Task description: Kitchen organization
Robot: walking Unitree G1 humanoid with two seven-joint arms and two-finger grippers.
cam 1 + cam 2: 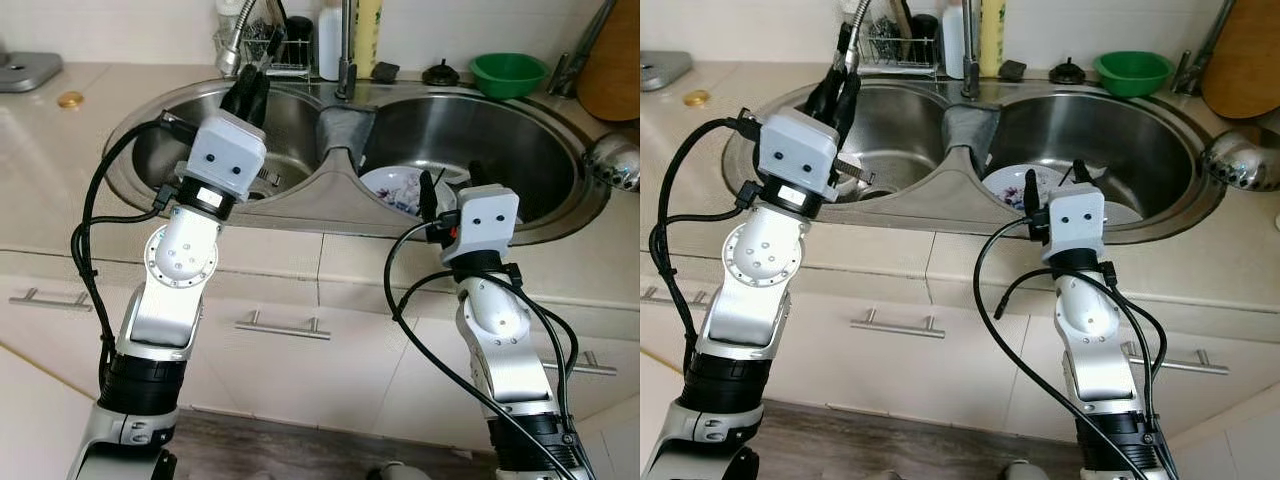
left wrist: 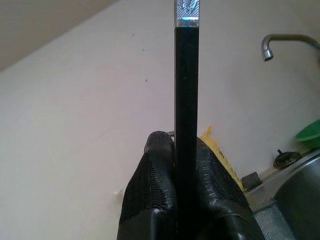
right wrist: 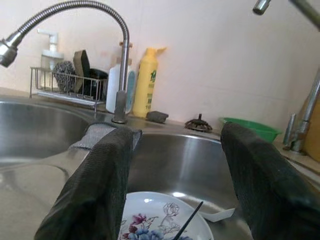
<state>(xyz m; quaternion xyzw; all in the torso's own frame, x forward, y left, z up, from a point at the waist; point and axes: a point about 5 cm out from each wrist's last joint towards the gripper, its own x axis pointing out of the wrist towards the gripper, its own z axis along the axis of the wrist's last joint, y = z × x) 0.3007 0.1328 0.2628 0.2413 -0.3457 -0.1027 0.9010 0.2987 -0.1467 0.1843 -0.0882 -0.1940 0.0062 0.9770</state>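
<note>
Upper left of frame: left gripper (image 1: 248, 95) pinches a black chopstick (image 2: 186, 100), raised over the left basin. Centre right: right gripper (image 3: 175, 175), fingers spread, above the floral plate (image 1: 395, 188) in the sink (image 1: 300, 195) — clearing underway; next, likely deposit the chopstick.

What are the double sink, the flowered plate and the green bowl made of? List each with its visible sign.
Round double-basin sink: brushed stainless steel, by its grey sheen and soft reflections.
White plate with blue flowers in the right basin: probably glazed ceramic, judging by the glossy highlight; melamine is possible.
Green bowl on the counter behind: likely plastic, with uniform bright colour and a dull gloss.
</note>
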